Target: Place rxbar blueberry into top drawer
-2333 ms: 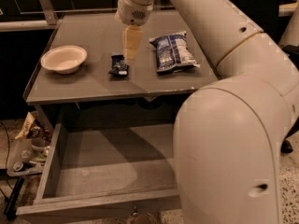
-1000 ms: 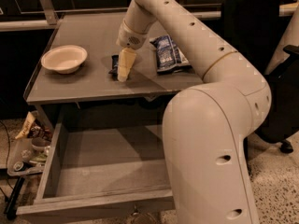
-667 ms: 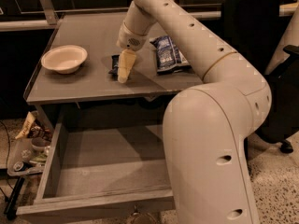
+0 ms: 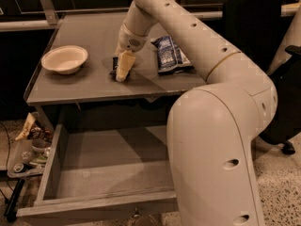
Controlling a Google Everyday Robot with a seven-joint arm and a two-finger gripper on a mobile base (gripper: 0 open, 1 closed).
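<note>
The rxbar blueberry (image 4: 114, 65) lies on the grey tabletop (image 4: 84, 86), left of the middle. Only a dark sliver of it shows beside my gripper. My gripper (image 4: 122, 71) points down and sits right on the bar, its tip at table level. The top drawer (image 4: 113, 173) is pulled out below the table's front edge, and its flat grey bottom is bare. My arm reaches in from the right and hides the drawer's right side.
A pale bowl (image 4: 64, 59) stands at the table's left. A blue-and-white chip bag (image 4: 169, 54) lies to the right of the gripper. A black chair (image 4: 256, 27) stands at the far right. Clutter (image 4: 28, 149) lies on the floor left of the drawer.
The gripper has come down from above the bar onto it and now covers most of it. Over the last second it has hardly moved.
</note>
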